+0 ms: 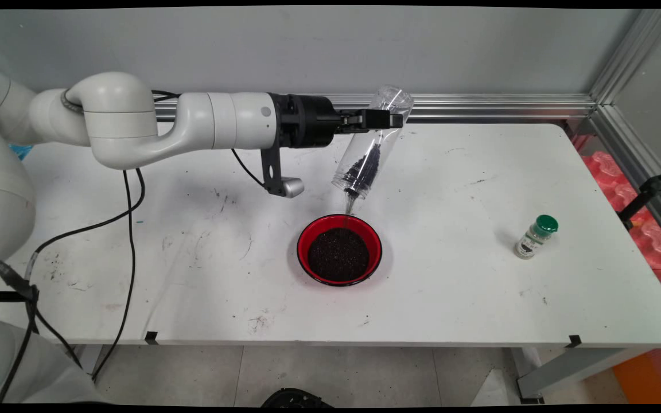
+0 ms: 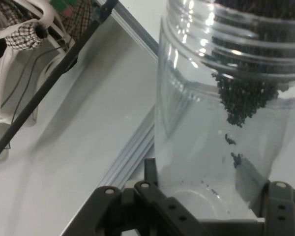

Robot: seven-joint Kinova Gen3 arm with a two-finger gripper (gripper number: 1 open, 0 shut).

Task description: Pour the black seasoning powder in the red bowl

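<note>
My gripper [image 1: 387, 119] is shut on a clear plastic jar [image 1: 372, 146], held above the table and tipped mouth-down to the lower left. Dark grains [image 1: 363, 167] lie near the jar's mouth, and a thin stream falls from it into a red bowl [image 1: 373, 239] that stands right below, with a heap of the same dark grains [image 1: 338, 253] inside. In the hand view the jar [image 2: 196, 147] fills the right side between the fingers [image 2: 150, 172], its threaded mouth at the top, with grains [image 2: 243, 96] piled there.
A small spice bottle with a green cap [image 1: 535, 236] stands on the table [image 1: 479, 298] at the right. Black cables [image 1: 129, 229] hang from the arm on the left. An aluminium rail [image 1: 508, 106] runs along the table's far edge.
</note>
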